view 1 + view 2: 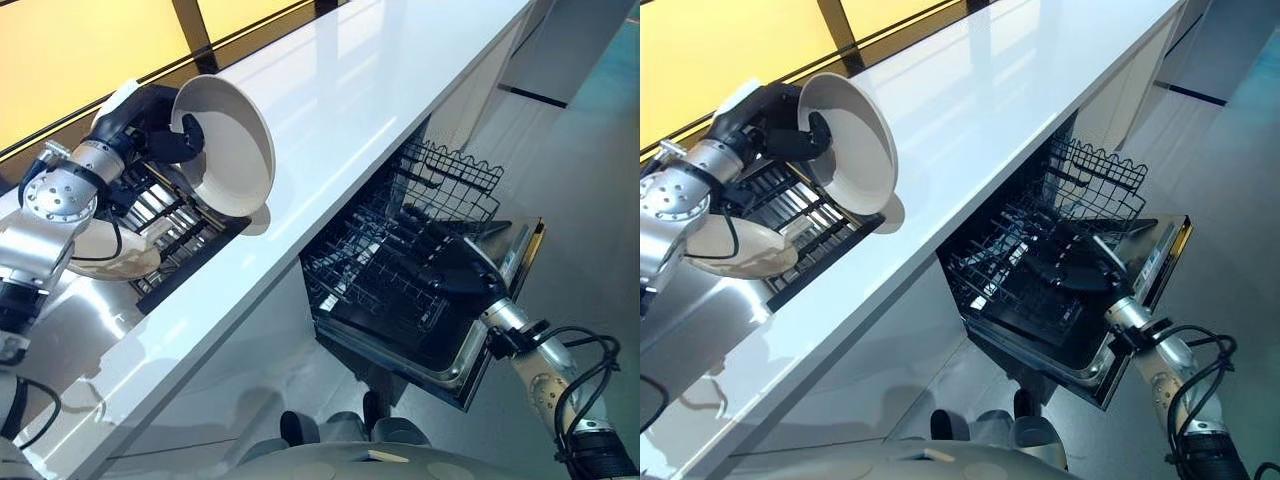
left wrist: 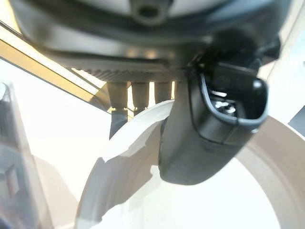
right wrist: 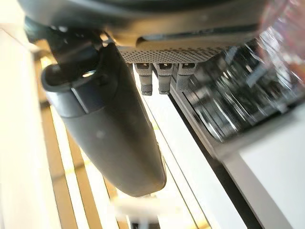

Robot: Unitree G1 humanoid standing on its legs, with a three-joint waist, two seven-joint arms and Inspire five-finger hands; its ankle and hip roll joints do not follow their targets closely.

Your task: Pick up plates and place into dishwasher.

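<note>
Behind plate (image 2: 143,191) rim, robot hand (image 2: 209,138) fingers (image 2: 139,93)

No text or label can be read.

The left hand (image 2: 209,124) fills the upper part of the view, its dark bulk across the top and its thumb reaching down over the inner face of a pale cream plate (image 2: 119,191). The thumb presses on the plate's inside surface, while a row of fingers (image 2: 138,95) runs behind the plate's curved rim, so the rim sits pinched between them. The plate stands tilted, its hollow facing the camera. Behind it lies a white surface (image 2: 47,129), crossed by a yellow strip with a dark edge (image 2: 57,67).
</note>
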